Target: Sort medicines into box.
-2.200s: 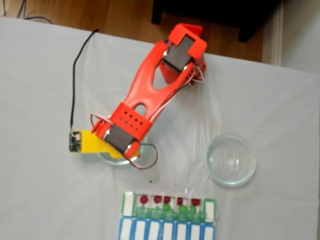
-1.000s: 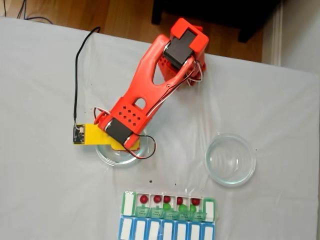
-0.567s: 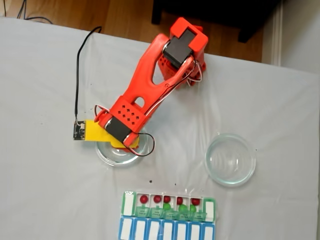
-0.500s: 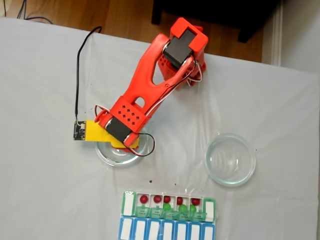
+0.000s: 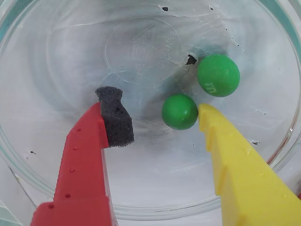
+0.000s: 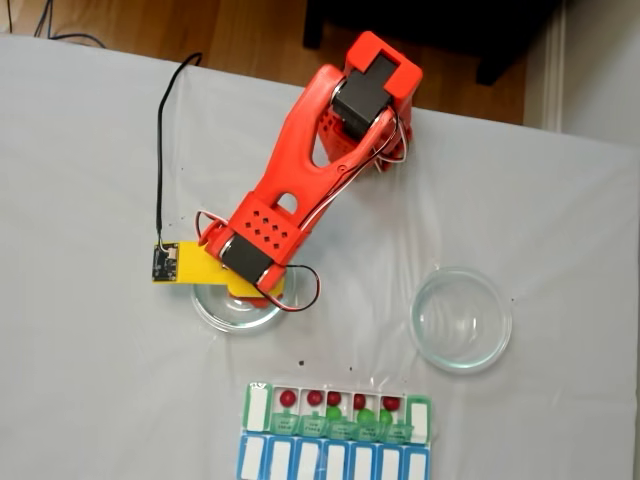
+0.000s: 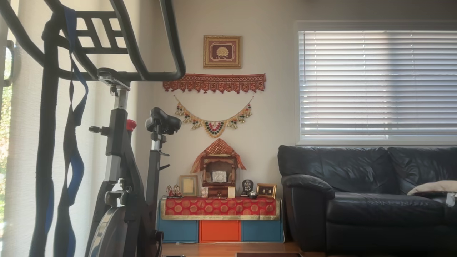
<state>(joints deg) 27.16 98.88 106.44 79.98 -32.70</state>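
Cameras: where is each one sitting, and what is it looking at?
Wrist view: rides on the arm, looking down into a glass dish at two green balls; the open gripper shows.
Fixed view: above the table, looking straight down; the red arm, both dishes and the box show.
Other view: low in a room, facing a sofa and exercise bike.
Shared: wrist and fixed views both see the left dish.

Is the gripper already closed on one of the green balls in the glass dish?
No. In the wrist view the gripper is open, and the nearer green ball lies loose between its fingers in the glass dish.
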